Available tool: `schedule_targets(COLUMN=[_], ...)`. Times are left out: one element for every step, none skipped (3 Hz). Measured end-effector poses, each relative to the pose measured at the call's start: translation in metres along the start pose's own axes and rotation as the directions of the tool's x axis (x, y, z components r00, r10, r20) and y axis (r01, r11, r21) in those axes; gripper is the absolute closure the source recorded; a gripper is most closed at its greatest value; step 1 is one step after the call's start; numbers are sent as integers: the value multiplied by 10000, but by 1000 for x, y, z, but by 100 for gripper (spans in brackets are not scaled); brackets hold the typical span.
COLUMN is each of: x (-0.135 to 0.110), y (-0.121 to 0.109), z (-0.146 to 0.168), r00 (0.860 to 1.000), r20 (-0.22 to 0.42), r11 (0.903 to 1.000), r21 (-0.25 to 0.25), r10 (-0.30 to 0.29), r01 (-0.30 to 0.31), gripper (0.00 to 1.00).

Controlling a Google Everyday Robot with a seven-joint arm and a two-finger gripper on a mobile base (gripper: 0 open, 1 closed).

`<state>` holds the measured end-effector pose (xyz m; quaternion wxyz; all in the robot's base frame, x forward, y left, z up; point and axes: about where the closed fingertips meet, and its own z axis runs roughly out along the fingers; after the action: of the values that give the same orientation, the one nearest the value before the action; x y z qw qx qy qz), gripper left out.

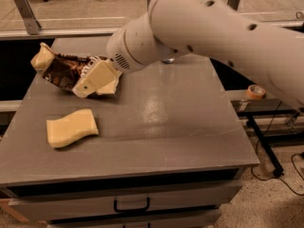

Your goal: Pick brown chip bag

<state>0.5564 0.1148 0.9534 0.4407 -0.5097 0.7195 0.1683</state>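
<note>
The brown chip bag (58, 70) lies crinkled at the table's far left, dark brown with pale yellow ends and white lettering. My gripper (84, 87) is a cream wedge at the end of the big white arm (209, 32). It reaches in from the upper right, points down-left and lies over the bag's right half, hiding that part. Whether it touches the bag does not show.
A pale yellow sponge (71, 128) lies on the grey table (166, 122) at the front left. A can (167, 60) at the far edge is almost hidden behind the arm. A tape roll (256, 91) sits on a shelf to the right. A drawer handle (131, 206) is below the tabletop.
</note>
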Motion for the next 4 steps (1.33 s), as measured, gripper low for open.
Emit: schedule_targets(x=[-5, -15, -16, -14], y=[-21, -40, -47, -43], z=[51, 100, 151, 191], r00=[9990, 9981, 9972, 9962], r20=[400, 456, 176, 36], r11=[9997, 9991, 9970, 9934], r21=[102, 71, -230, -742], r10=[-223, -423, -729, -869], r01=[219, 420, 733, 869], gripper=[0, 0, 16, 40])
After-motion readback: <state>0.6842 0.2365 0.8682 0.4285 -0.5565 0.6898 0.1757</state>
